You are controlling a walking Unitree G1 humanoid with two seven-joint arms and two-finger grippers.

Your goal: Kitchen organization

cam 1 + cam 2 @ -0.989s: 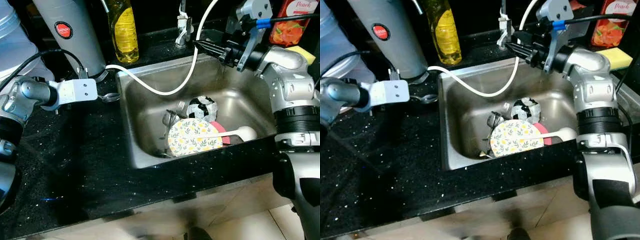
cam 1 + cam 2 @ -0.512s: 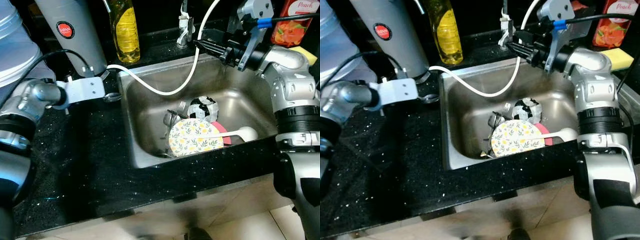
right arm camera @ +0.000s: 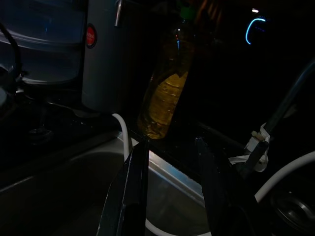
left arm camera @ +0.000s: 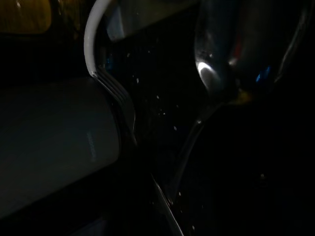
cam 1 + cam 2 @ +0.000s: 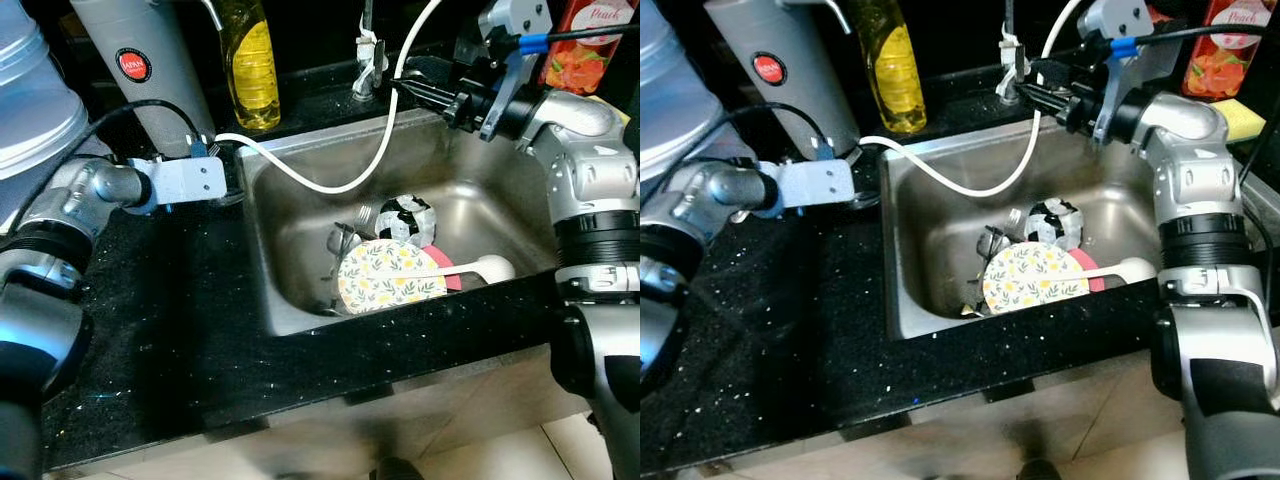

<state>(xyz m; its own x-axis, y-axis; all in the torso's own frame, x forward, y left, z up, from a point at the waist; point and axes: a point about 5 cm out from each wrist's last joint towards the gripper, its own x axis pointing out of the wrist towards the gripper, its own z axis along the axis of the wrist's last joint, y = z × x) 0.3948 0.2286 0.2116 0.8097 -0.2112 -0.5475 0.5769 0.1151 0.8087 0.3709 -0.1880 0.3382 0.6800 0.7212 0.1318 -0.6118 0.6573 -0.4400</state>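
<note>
Cutlery: metal spoon (image 4: 209, 73) and metal fork (image 4: 118, 96), lying on the black speckled countertop (image 5: 170, 330) at the left rim of the stainless steel sink (image 5: 300, 300), just beside the base of the grey cylindrical water filter (image 5: 150, 70).
Left gripper (image 5: 232, 180): at that left rim, right over the cutlery; cannot tell whether spread or pinching, too dark in the wrist view.
Right gripper (image 5: 405, 88): held high at the far edge of the sink beside the tap (image 5: 366, 55), two black fingers (image 3: 135, 196) spread apart, nothing between them.
Sink load: round floral plate (image 5: 388, 275), black-and-white patterned cup (image 5: 407, 215), white ladle handle (image 5: 470, 266) over a pink dish (image 5: 440, 262), more cutlery (image 5: 340, 240) on the left of the plate.
Step in hand: probably picking up or setting down the cutlery by the rim. Best done by pinching a handle low and flat, lifting straight before swinging.
Edges: sink lip right beside the cutlery; a slip would likely drop a piece into the basin.
Obstacles: white hose (image 5: 320, 180) looping from the filter across the far left corner; yellow dish-soap bottle (image 5: 248, 60) far behind.
Open room: bare countertop near and left.
</note>
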